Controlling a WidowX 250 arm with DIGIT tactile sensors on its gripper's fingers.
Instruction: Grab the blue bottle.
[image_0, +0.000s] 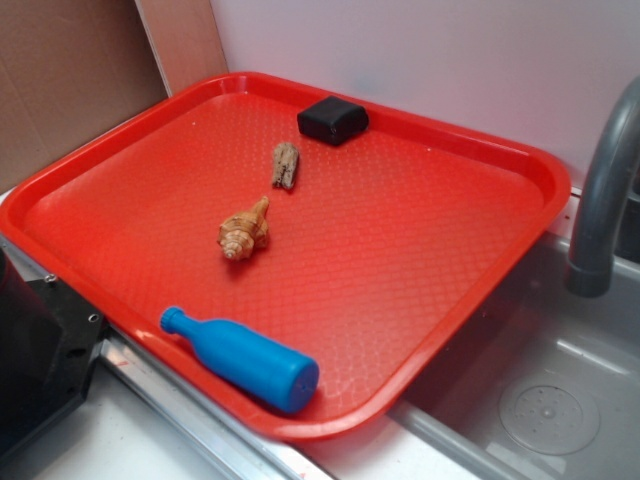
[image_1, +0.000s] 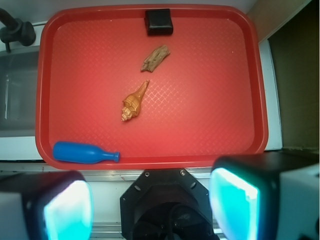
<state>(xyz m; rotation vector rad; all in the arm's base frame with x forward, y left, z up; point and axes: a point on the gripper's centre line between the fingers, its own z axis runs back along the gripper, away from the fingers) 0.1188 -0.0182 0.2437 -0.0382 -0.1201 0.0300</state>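
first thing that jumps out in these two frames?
The big red tray fills both views, next to a grey sink. The blue bottle lies on its side against the tray's near rim. A tan seashell sits mid-tray, a brown wood scrap beyond it, and a black block at the far rim.

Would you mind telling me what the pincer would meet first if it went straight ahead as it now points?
Probably bare red tray near the seashell; the pincer stands open above, depth unclear.
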